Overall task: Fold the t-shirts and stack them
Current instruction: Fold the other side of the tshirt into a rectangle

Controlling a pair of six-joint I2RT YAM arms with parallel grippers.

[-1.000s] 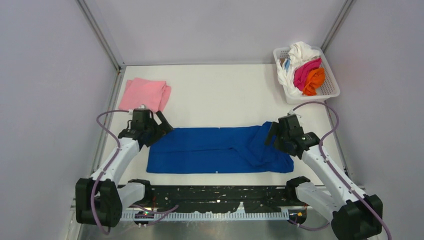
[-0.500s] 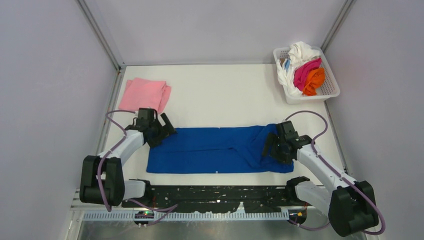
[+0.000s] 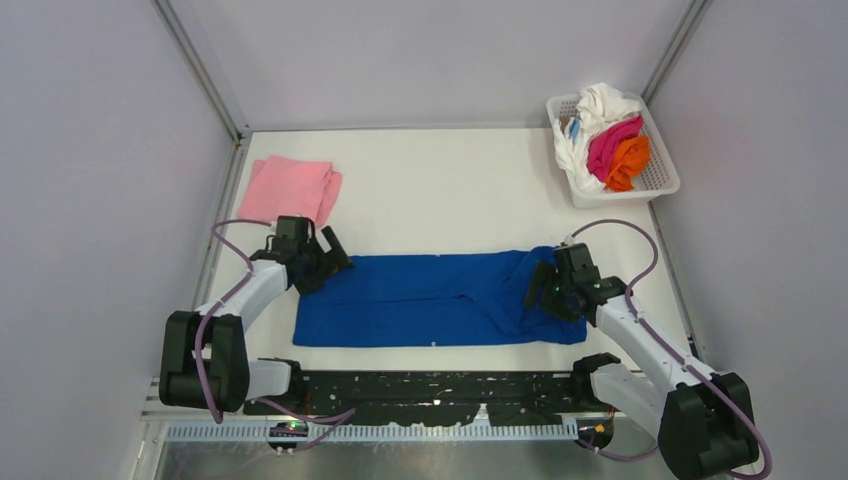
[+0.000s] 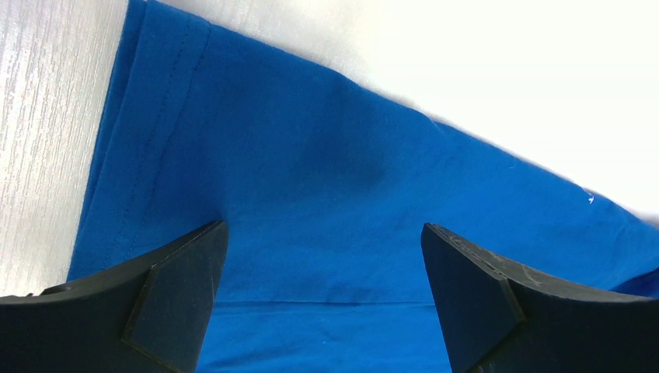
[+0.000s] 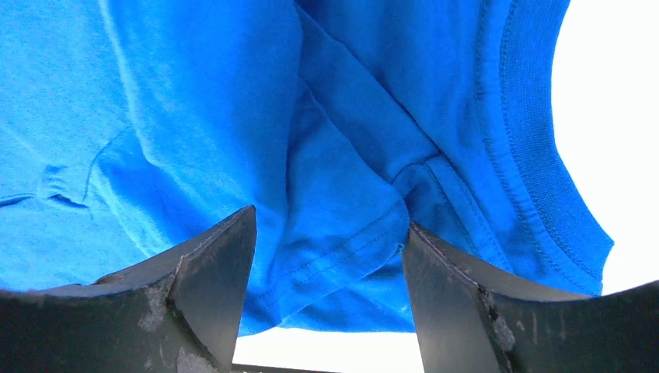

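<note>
A royal blue t-shirt (image 3: 430,298) lies flat on the white table as a long band folded lengthwise, its print hidden. My left gripper (image 3: 322,262) is open, low over the shirt's left end; the left wrist view shows blue cloth (image 4: 326,194) between the spread fingers (image 4: 175,299). My right gripper (image 3: 545,290) is open at the shirt's right end; the right wrist view shows the collar and a folded sleeve hem (image 5: 350,249) between its fingers (image 5: 214,280). A folded light pink t-shirt (image 3: 290,187) lies at the back left.
A white mesh basket (image 3: 662,180) at the back right holds white (image 3: 600,105), magenta (image 3: 612,143) and orange (image 3: 628,162) tees. Metal frame posts and grey walls close in the table. A black rail runs along the near edge.
Both grippers have lowered onto the ends of the blue shirt; the right one moved a little left and down. The shirt has not visibly shifted.
</note>
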